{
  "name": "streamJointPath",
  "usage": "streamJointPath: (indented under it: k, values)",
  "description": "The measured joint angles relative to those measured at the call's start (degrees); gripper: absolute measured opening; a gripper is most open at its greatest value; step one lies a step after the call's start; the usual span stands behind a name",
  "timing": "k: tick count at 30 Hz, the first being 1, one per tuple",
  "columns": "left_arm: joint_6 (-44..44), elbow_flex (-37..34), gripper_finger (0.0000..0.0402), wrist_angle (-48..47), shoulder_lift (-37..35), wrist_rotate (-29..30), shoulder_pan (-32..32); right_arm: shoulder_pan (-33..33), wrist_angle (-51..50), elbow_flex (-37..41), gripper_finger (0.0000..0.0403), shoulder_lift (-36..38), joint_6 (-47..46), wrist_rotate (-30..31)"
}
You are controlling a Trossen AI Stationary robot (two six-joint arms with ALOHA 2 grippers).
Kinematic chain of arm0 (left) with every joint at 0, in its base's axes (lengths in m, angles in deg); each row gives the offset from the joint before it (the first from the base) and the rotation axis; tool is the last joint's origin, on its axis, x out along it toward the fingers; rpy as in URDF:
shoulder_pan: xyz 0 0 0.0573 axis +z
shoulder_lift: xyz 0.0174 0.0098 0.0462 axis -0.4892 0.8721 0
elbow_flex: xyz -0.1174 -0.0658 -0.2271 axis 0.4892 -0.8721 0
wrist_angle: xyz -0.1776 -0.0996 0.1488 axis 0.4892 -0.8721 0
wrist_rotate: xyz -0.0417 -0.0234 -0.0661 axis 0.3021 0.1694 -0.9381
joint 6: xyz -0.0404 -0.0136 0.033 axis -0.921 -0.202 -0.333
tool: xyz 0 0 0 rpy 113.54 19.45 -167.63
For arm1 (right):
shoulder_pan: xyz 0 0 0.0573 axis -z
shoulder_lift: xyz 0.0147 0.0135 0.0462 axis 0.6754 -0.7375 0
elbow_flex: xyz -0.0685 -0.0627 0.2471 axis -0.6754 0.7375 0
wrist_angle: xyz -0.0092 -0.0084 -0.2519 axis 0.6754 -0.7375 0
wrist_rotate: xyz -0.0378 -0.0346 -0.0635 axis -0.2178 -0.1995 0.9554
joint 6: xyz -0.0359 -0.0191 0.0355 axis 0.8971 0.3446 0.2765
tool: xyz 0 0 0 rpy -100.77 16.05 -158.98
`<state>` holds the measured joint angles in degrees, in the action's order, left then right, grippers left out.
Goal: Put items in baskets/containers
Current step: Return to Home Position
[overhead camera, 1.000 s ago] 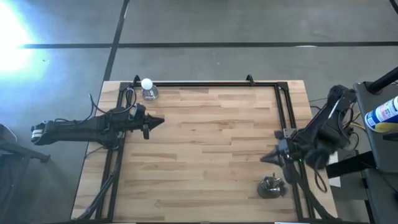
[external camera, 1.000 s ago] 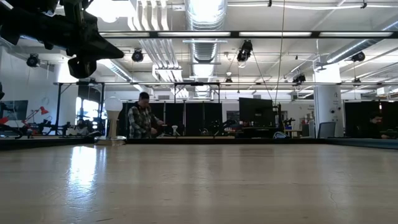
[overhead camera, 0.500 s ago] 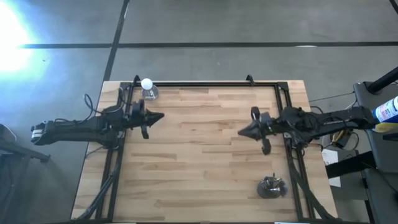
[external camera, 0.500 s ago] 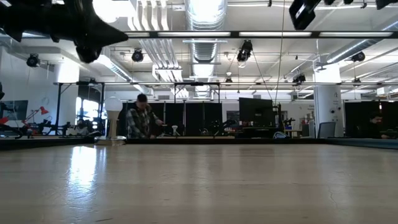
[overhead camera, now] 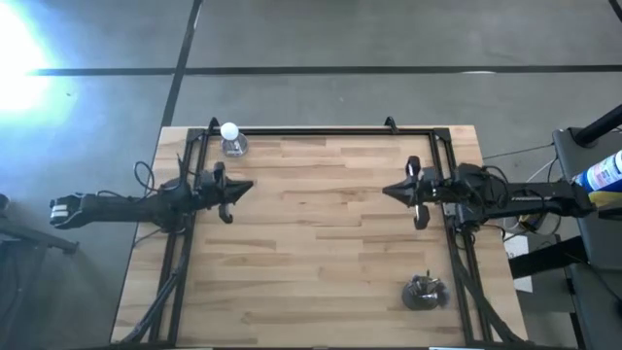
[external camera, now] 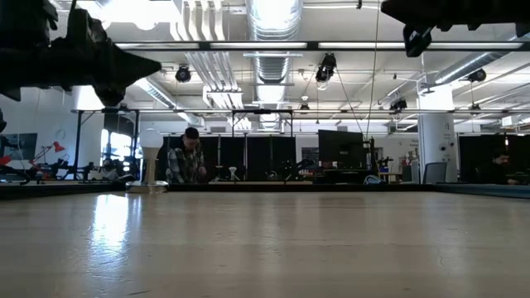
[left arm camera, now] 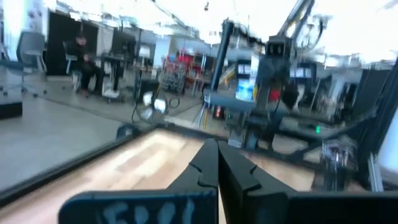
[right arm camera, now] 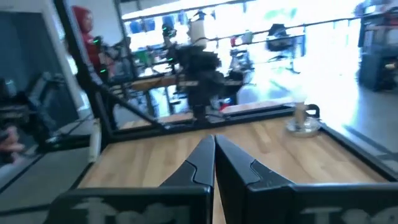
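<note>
The right arm has moved most. A second ago it was folded back by the worktop's [overhead camera: 321, 253] right edge with its tip close to the cup; now it stretches level across that edge. The left arm has hardly shifted from its place.

At the left edge, about halfway along, the left gripper [overhead camera: 241, 187] points inward above the wood. In its wrist view its two dark fingers [left arm camera: 202, 168] are pressed together with nothing between them.

Near the far-left corner, just inside the black frame rail [overhead camera: 321, 130], a small white-topped object [overhead camera: 230, 137] stands where it stood before.

The middle of the worktop lies between the two arms, which face each other well apart.

The right gripper [overhead camera: 391, 192] hangs inside the right edge, level with the left one. Its fingers [right arm camera: 199, 162] are likewise closed against each other and carry nothing.

The cup [overhead camera: 425, 292] stands by the right edge towards the near-right corner, unmoved, well apart from the right gripper. Greyish brush ends [overhead camera: 424, 285] cluster at its mouth; single brushes cannot be told apart.
</note>
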<state>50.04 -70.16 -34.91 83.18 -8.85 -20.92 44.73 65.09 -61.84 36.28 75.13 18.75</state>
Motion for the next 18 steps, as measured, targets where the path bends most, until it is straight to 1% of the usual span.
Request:
streamJointPath:
  k: [2,7,12,18]
  values:
    - [1.18,0.12,0.0000,-4.27,-1.05,-0.93,0.00,0.58,-1.65,0.66,0.0008,2.43,0.06,1.14]
    - [4.23,-0.05,0.0000,-7.99,-3.55,-1.68,-0.01,2.47,-5.24,2.97,0.0008,8.11,1.39,2.03]
    - [4.56,-0.06,0.0000,-14.32,-7.15,-3.39,-0.01,4.41,-5.12,8.59,0.0008,15.55,0.96,2.01]
    - [4.50,-0.07,0.0000,-19.68,-11.98,-3.71,-0.01,4.70,-4.78,16.00,0.0008,26.08,-1.17,1.94]
